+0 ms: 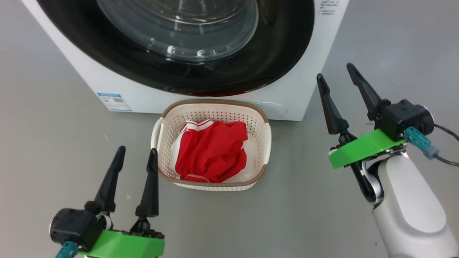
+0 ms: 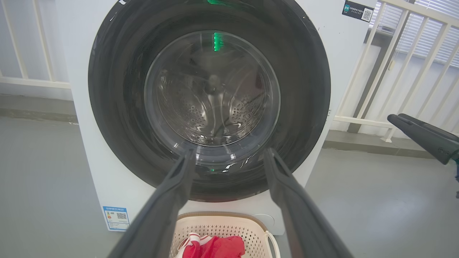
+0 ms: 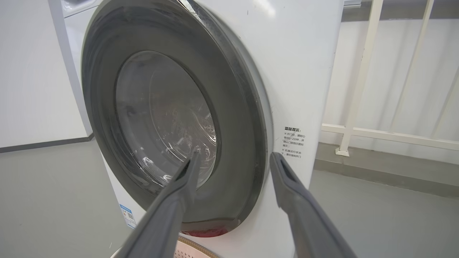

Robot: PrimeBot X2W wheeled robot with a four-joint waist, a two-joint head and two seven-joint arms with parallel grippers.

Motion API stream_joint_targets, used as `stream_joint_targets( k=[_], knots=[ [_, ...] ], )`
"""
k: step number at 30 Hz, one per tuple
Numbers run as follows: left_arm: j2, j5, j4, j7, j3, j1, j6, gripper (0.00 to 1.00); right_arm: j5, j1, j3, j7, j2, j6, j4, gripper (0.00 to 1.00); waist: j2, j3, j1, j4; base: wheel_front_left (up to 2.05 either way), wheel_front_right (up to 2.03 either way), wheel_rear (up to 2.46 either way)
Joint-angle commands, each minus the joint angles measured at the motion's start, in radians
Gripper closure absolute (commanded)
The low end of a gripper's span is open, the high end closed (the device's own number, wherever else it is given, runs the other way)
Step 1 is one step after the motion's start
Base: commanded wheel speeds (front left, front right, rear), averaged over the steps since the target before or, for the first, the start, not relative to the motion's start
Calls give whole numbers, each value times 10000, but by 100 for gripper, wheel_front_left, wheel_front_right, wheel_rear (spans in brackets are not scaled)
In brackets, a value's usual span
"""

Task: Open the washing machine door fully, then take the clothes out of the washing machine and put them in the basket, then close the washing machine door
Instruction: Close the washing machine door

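The white washing machine (image 1: 118, 84) stands ahead, its round black door (image 1: 279, 46) lying flat against the front with the glass bowl window (image 1: 179, 25) at its centre. Seen from the left wrist, the door (image 2: 118, 118) is shut over the steel drum. The cream basket (image 1: 263, 143) sits on the floor in front of the machine and holds the red clothes (image 1: 211, 152) with white trim. My left gripper (image 1: 138, 152) is open, low and left of the basket, empty. My right gripper (image 1: 335, 73) is open and empty, right of the basket, near the machine's right front corner.
Grey floor (image 1: 43, 143) surrounds the machine. A blue label (image 1: 114, 102) sits low on the washer's front. White railings (image 2: 391, 71) stand to the right of the machine. My right gripper's finger (image 2: 426, 138) shows at the right edge of the left wrist view.
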Motion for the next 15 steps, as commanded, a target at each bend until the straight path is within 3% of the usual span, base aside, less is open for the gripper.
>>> stream_joint_targets(
  k=[1,15],
  knots=[
    [239,85,-289,-77,402,57,134,0,145,168,144,-53,127,-38,-378,0,0,-135,0,-188,0,0,0],
    [323,210,-307,-78,578,388,387,0,346,1533,133,-53,141,-38,-1289,0,0,-766,0,-799,0,0,0]
  ],
)
